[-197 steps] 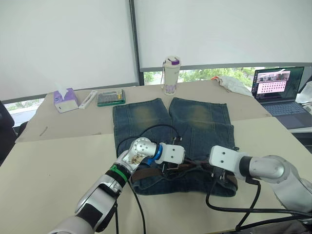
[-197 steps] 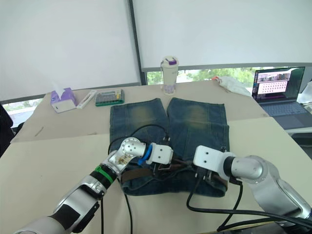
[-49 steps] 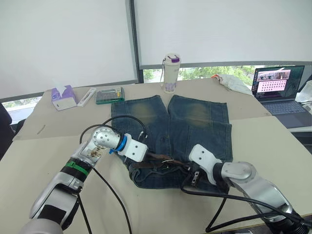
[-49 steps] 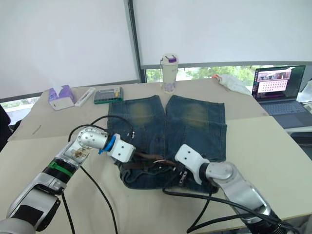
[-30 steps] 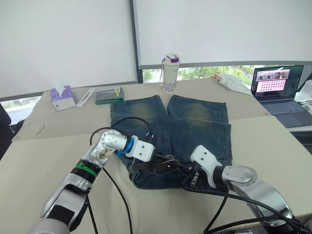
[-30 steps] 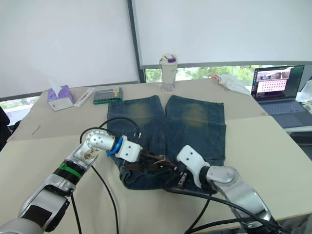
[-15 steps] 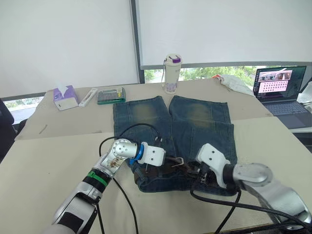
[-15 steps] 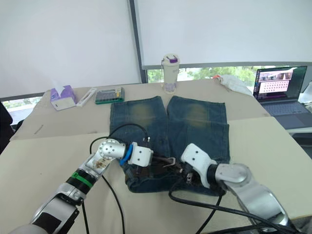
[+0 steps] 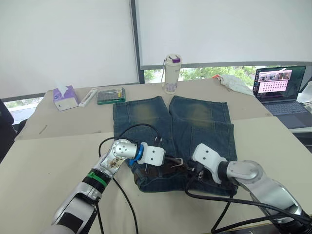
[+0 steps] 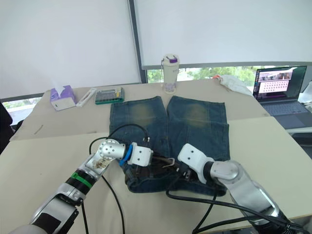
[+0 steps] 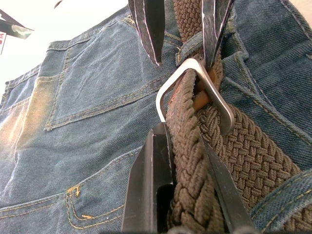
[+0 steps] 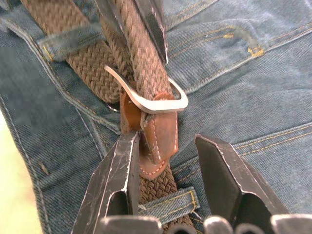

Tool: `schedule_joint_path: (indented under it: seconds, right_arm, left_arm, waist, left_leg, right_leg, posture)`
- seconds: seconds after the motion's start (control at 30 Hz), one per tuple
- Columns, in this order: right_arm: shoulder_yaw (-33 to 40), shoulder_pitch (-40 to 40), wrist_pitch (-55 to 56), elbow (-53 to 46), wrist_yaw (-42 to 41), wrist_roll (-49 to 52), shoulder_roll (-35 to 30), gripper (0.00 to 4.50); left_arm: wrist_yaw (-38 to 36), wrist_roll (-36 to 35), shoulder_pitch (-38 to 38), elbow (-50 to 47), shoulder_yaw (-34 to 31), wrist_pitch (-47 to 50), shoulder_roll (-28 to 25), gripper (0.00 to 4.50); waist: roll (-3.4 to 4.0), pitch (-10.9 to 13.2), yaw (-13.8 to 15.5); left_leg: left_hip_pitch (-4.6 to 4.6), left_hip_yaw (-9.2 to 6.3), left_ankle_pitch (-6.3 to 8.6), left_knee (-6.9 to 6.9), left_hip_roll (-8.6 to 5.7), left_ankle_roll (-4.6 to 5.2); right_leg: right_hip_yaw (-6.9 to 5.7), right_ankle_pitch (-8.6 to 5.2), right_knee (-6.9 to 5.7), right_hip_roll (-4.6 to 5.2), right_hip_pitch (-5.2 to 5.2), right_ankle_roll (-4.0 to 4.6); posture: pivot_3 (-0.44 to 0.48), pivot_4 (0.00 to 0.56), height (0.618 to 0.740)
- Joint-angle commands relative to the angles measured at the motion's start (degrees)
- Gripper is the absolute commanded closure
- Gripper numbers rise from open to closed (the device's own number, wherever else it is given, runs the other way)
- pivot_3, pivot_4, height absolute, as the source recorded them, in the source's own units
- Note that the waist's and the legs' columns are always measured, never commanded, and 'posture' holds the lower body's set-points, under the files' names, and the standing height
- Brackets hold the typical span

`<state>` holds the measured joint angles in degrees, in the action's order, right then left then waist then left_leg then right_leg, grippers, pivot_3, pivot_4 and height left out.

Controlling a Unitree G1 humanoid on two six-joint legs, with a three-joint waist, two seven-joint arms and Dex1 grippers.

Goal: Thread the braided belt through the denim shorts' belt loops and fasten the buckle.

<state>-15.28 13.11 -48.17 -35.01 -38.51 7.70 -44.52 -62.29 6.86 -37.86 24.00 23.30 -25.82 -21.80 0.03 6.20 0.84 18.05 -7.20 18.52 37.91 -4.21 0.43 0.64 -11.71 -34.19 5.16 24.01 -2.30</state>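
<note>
Left gripper (image 11: 187, 161): I had it clenched on the braided belt (image 11: 195, 195), just short of the buckle (image 11: 192, 92).
Right gripper (image 12: 168, 161): my fingers were spread, straddling the brown leather trim (image 12: 158, 141).
Denim shorts (image 9: 195, 122): lay flat at frame centre, waistband toward the lower edge.
Belt: ran through a belt loop (image 12: 68, 41).
</note>
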Motion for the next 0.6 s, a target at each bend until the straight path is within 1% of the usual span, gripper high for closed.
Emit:
schedule_joint_path:
  seconds: [0.03,0.07,0.1,0.13,0.2,0.23,0.27,0.3,0.33,0.37,0.4,0.43,0.47,0.5,0.53,0.57,0.6]
  right_arm:
    - [0.25,0.46,1.39,0.34,0.58,-0.98,0.39,2.48]
    - [0.11,0.66,1.46,0.69,0.82,-1.21,0.75,2.48]
    - [-0.02,0.79,1.52,0.93,0.9,-1.46,0.95,3.0]
    - [-0.24,0.81,1.66,1.0,0.65,-1.6,0.92,3.23]
    - [-0.21,0.63,1.86,0.99,0.59,-1.75,1.02,3.91]
    - [-0.16,0.48,1.9,0.91,0.6,-1.79,0.99,4.27]
    - [-0.06,0.33,1.86,0.78,0.58,-1.8,0.94,4.5]
    - [-0.04,0.2,1.82,0.63,0.56,-1.82,0.91,4.5]
    - [0.14,0.03,1.76,0.41,0.59,-1.8,0.91,4.5]
    - [0.4,-0.22,1.7,0.14,0.64,-1.79,0.85,4.5]
    - [0.76,-0.62,1.74,-0.17,0.63,-1.93,0.45,4.5]
    - [1.51,-1.28,1.87,-0.6,0.68,-2.09,-0.1,4.5]
    - [2.04,-1.83,1.98,-0.96,0.72,-2.23,-0.48,4.5]
    - [2.77,-2.57,2.09,-1.36,0.75,-2.43,-1.07,4.5]
    - [3.25,-3.08,2.26,-1.65,0.74,-2.61,-1.53,4.5]
    - [4.04,-3.76,2.4,-2.06,0.74,-2.62,-1.96,4.5]
    - [4.59,-4.23,2.53,-2.33,0.76,-2.57,-2.26,4.5]
  left_arm:
    - [0.66,-0.28,0.13,-1.99,0.27,0.07,0.56,4.5]
    - [0.76,-0.28,0.14,-2.02,0.3,0.11,0.64,4.5]
    - [0.84,-0.28,0.15,-2.05,0.32,0.15,0.68,4.5]
    - [-0.27,-1.41,0.2,-2.39,0.26,2.11,0.83,4.5]
    - [-2.3,-3.99,0.37,-3.67,-0.21,6.22,1.08,4.5]
    - [-3.18,-6.74,0.64,-5.45,-1.21,10.0,1.57,4.5]
    - [-4.6,-9.81,1.05,-7.93,-2.07,14.91,1.6,4.12]
    - [-5.62,-11.91,1.44,-9.95,-2.66,18.63,1.52,3.73]
    - [-6.0,-14.87,2.01,-12.59,-3.97,24.03,1.33,3.43]
    - [-5.5,-18.58,2.66,-15.39,-5.95,30.4,1.23,3.1]
    - [-5.25,-24.11,3.48,-18.91,-8.57,39.24,0.2,2.79]
    - [-6.55,-30.34,5.23,-22.79,-11.23,48.33,-2.61,2.44]
    - [-7.41,-34.45,6.55,-25.7,-12.97,54.58,-4.71,2.1]
    - [-8.5,-37.33,9.51,-27.8,-14.17,59.78,-7.79,2.45]
    - [-9.78,-37.67,12.23,-29.47,-13.87,61.28,-10.55,2.44]
    - [-10.76,-35.52,15.24,-30.72,-12.12,60.25,-13.43,2.57]
    - [-11.3,-34.03,17.23,-31.71,-10.79,59.42,-15.47,2.87]
  waist:
    - [0.0,0.0,0.0]
    - [0.0,0.0,-0.02]
    - [0.0,0.0,-0.02]
    - [0.0,0.0,-0.01]
    - [0.0,0.0,-0.02]
    - [0.0,0.0,-0.04]
    - [0.0,0.0,-0.12]
    - [0.0,0.0,-0.13]
    - [0.0,0.0,-0.16]
    - [0.0,0.0,-0.22]
    - [0.0,0.0,-0.33]
    - [0.0,0.0,-0.47]
    - [0.01,0.0,-0.81]
    - [0.02,-0.01,-1.05]
    - [0.06,-0.03,-1.48]
    - [0.15,-0.08,-1.78]
    - [0.21,-0.07,-1.81]
  left_leg:
    - [0.0,0.0,0.0,0.0,0.01,0.0]
    - [0.0,0.0,0.0,0.0,0.0,-0.01]
    - [0.0,0.0,-0.01,0.0,0.02,-0.01]
    - [0.0,0.0,-0.01,0.0,0.02,-0.01]
    - [0.01,0.0,-0.01,0.0,0.0,-0.02]
    - [0.01,0.0,-0.01,0.0,0.0,-0.01]
    - [0.01,0.0,0.0,0.01,0.0,0.0]
    - [0.02,0.0,0.01,0.01,0.0,0.02]
    - [0.03,-0.01,0.01,0.01,0.01,0.02]
    - [0.03,-0.01,0.0,0.01,0.01,0.02]
    - [0.03,-0.01,0.01,0.01,0.02,0.02]
    - [0.03,-0.01,0.01,0.01,0.03,0.02]
    - [0.03,-0.02,0.02,0.01,0.05,0.05]
    - [0.01,-0.02,0.04,0.01,0.08,0.07]
    - [-0.05,-0.02,0.04,0.0,0.1,0.07]
    - [-0.17,-0.01,0.04,-0.06,0.09,0.07]
    - [-0.27,0.02,0.07,-0.13,0.07,0.1]
  right_leg:
    - [0.0,0.0,0.0,-0.01,-0.01,0.0]
    - [0.0,0.0,0.0,0.0,0.0,0.0]
    - [0.0,0.0,-0.01,-0.01,0.0,0.0]
    - [0.0,0.0,-0.01,-0.01,0.01,0.0]
    - [0.0,0.0,-0.01,0.0,0.01,0.0]
    - [0.0,0.0,0.0,0.0,0.0,0.0]
    - [0.0,0.0,-0.01,0.0,0.01,0.0]
    - [0.0,0.0,-0.01,-0.01,0.02,0.0]
    - [-0.01,0.0,-0.02,-0.02,0.03,0.0]
    - [-0.01,0.0,-0.03,-0.03,0.04,0.0]
    - [-0.01,0.0,-0.05,-0.03,0.04,0.0]
    - [0.0,0.0,-0.08,-0.04,0.06,0.0]
    - [0.01,0.0,-0.12,-0.06,0.08,0.0]
    - [0.03,-0.02,-0.2,-0.1,0.12,-0.01]
    - [0.04,-0.03,-0.29,-0.11,0.13,-0.02]
    - [0.08,-0.1,-0.38,-0.11,0.11,-0.04]
    - [0.15,-0.17,-0.43,-0.11,0.1,-0.02]
  posture:
    - [0.0,0.15,0.74]
    - [0.0,0.15,0.74]
    - [0.0,0.15,0.74]
    - [0.0,0.15,0.74]
    - [0.0,0.15,0.74]
    - [0.0,0.15,0.74]
    - [0.0,0.15,0.74]
    - [0.0,0.15,0.74]
    - [0.0,0.15,0.74]
    - [0.0,0.15,0.74]
    - [0.0,0.15,0.74]
    - [0.0,0.15,0.74]
    - [0.0,0.15,0.74]
    - [0.0,0.15,0.74]
    - [0.0,0.15,0.74]
    - [0.0,0.15,0.74]
    - [0.0,0.15,0.74]
